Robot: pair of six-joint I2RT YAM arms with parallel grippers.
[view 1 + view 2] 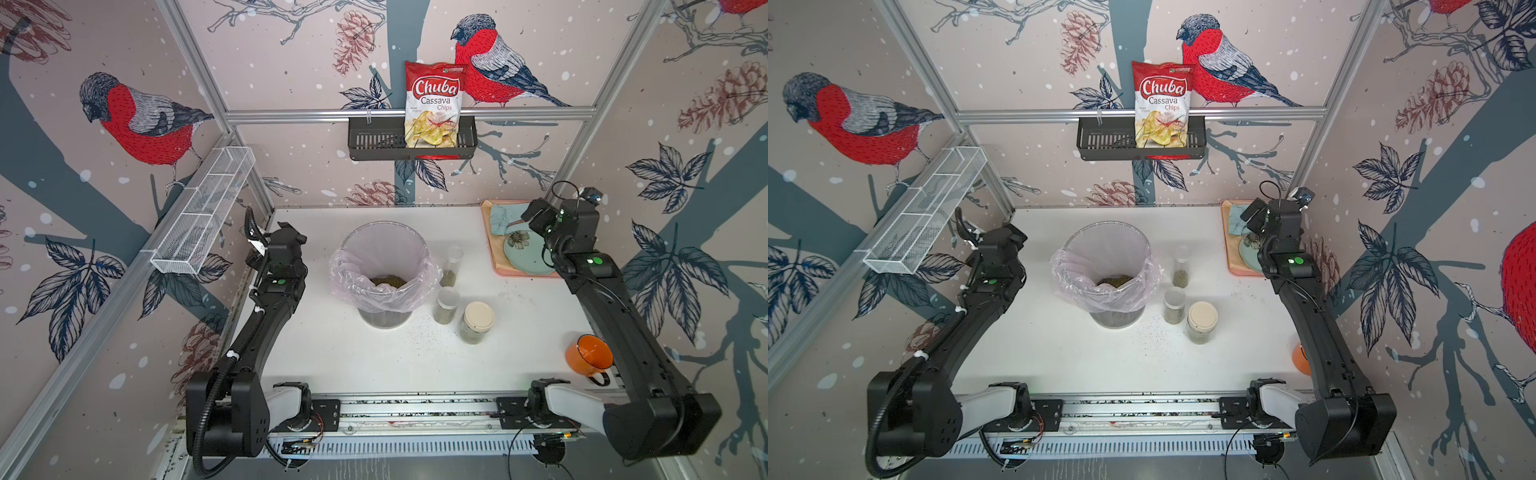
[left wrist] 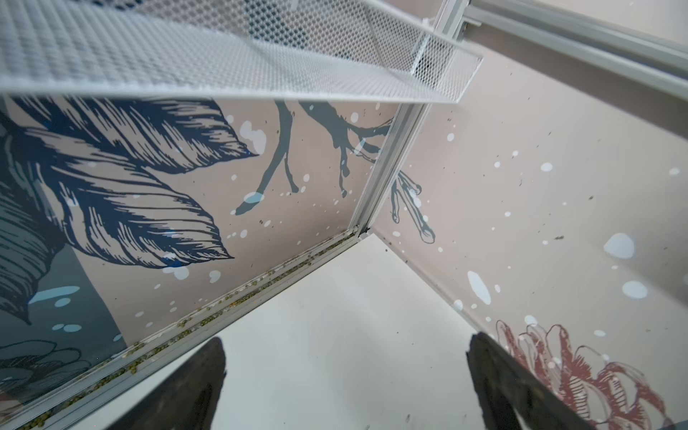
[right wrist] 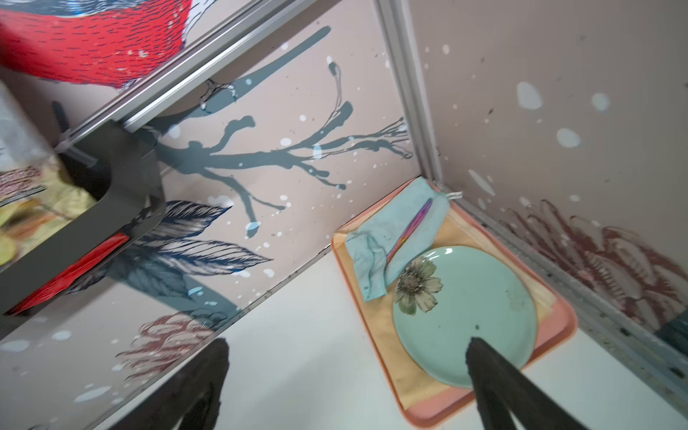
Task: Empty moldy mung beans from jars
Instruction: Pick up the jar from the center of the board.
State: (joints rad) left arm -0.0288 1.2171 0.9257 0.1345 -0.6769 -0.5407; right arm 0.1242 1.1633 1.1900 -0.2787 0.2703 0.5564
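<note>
Three clear jars stand right of the bin in both top views: a tall narrow tube, a shorter cylinder and a wider jar with a cream lid. Each holds olive-green mung beans at its bottom. More beans lie inside the pink-lined bin. My left gripper is open over bare table at the far left corner, well away from the jars. My right gripper is open too, one fingertip hanging over a teal plate. Neither holds anything.
A pink tray with the teal plate and a blue cloth sits at the back right. An orange mug stands by the right arm. Loose beans speckle the table. A white mesh shelf juts over the left gripper.
</note>
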